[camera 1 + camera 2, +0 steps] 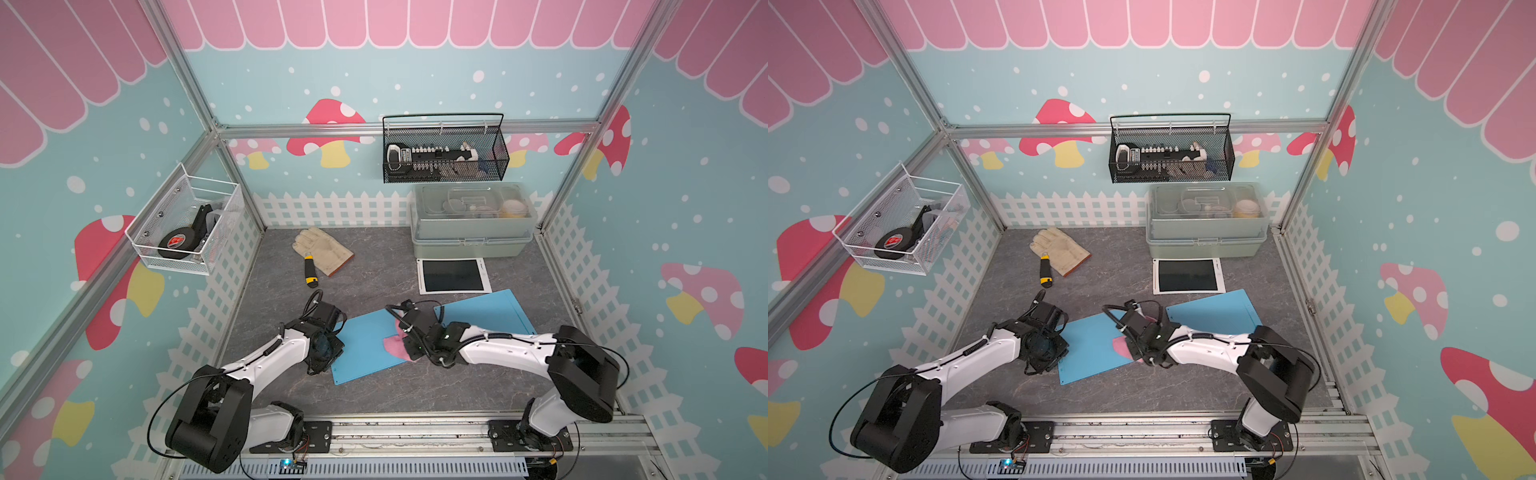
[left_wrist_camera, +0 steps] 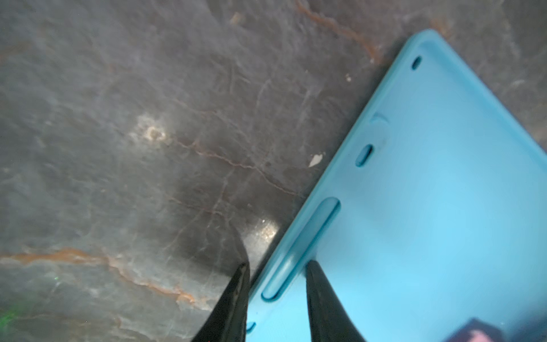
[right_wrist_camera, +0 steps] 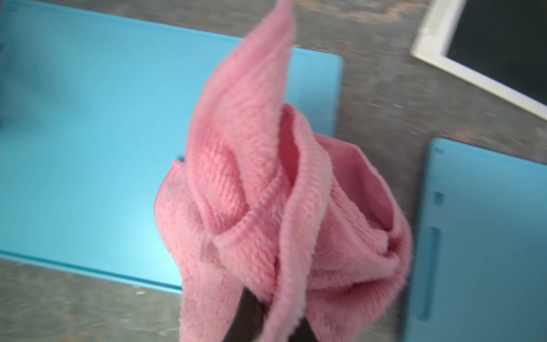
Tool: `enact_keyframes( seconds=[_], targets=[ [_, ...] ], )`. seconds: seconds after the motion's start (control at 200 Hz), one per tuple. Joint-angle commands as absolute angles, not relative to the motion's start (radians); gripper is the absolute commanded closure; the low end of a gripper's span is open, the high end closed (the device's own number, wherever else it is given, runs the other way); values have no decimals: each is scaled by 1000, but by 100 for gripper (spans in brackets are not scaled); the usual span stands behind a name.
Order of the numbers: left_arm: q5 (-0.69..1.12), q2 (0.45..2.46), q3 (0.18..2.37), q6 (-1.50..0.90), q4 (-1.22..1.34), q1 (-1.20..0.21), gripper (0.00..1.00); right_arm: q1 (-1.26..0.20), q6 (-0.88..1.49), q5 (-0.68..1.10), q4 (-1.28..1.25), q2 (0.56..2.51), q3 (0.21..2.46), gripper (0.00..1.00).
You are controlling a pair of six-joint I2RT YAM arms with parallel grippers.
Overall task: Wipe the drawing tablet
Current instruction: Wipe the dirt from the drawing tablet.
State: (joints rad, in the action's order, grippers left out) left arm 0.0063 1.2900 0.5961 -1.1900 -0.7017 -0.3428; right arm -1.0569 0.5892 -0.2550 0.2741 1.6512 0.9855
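A blue drawing tablet (image 1: pixel 365 345) (image 1: pixel 1088 345) lies flat on the grey table, near its front. My left gripper (image 2: pixel 276 265) (image 1: pixel 337 329) stands partly open astride the tablet's left edge (image 2: pixel 296 254): one finger is on the table beside it, the other over the blue surface. My right gripper (image 3: pixel 272 314) (image 1: pixel 402 329) is shut on a bunched pink cloth (image 3: pixel 266 192) (image 1: pixel 392 345), which hangs over that tablet's right part (image 3: pixel 88 133). The cloth hides most of the right gripper's fingers.
A second blue tablet (image 1: pixel 486 311) (image 3: pixel 488 237) lies to the right, with a white-framed one with a dark screen (image 1: pixel 453 275) (image 3: pixel 488 44) behind it. Further back are a glove (image 1: pixel 322 247), a yellow-black knife (image 1: pixel 309 272), a lidded box (image 1: pixel 473 220) and two wall baskets (image 1: pixel 444 153) (image 1: pixel 187 224).
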Motion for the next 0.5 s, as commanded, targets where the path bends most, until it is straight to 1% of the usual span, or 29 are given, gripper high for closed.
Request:
enact_keyframes(
  seconds=[0.0, 0.08, 0.135, 0.235, 0.295, 0.33, 0.385, 0.495],
  targets=[
    [-31, 1342, 540, -1210, -745, -340, 66, -1118, 632, -199, 236, 1739, 1087, 100],
    [-31, 1342, 541, -1212, -741, -339, 66, -1100, 648, -230, 267, 1743, 1070, 100],
    [-30, 1344, 542, -1212, -741, -339, 66, -1044, 665, -242, 309, 1721, 1017, 100],
    [-30, 1347, 542, -1213, -736, -340, 66, -904, 670, -254, 345, 1610, 862, 100],
    [-32, 1351, 542, -1212, -736, -339, 67, -876, 617, -323, 395, 1531, 823, 100],
    [-32, 1351, 543, -1212, -736, -339, 67, -878, 585, -343, 417, 1496, 820, 100],
    [-30, 1350, 544, -1211, -733, -340, 66, -904, 564, -316, 407, 1471, 826, 100],
    [-26, 1352, 545, -1208, -725, -339, 67, -1069, 555, -289, 353, 1541, 927, 100]
  ],
)
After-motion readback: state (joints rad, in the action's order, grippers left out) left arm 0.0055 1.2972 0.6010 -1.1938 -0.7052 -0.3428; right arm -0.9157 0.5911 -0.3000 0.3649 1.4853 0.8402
